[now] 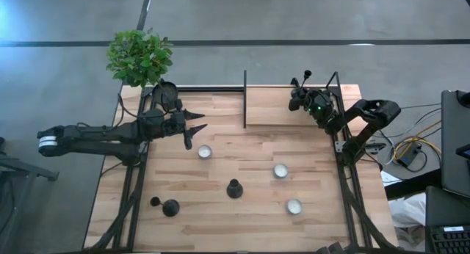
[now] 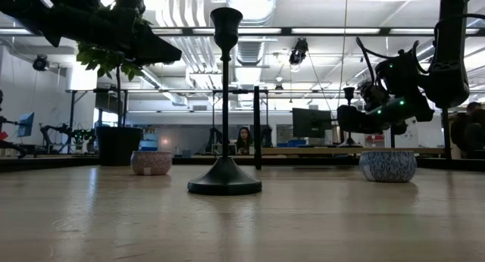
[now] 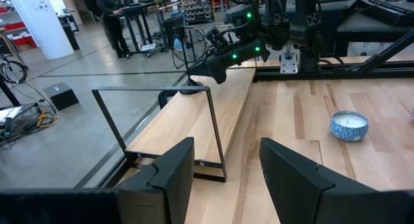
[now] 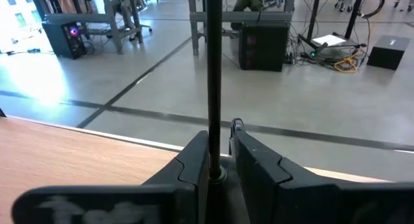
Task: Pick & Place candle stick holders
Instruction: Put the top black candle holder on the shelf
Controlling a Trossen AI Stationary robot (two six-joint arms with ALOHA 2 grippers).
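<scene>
High view: my right gripper (image 1: 300, 95), at one o'clock, has its fingers loosely around a candle stick holder (image 1: 306, 74) stem on the raised shelf (image 1: 272, 107); two holders (image 1: 234, 188) (image 1: 170, 207) remain; left gripper (image 1: 192, 128) open.

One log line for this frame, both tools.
right tool: around holder stem on shelf | left tool: open, empty | two holders left on table

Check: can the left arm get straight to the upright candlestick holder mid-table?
Probably yes. The left end effector is open and holds nothing, and the candlestick holder stands alone on bare wood. Only a white candle sits near the path, off to one side.
</scene>
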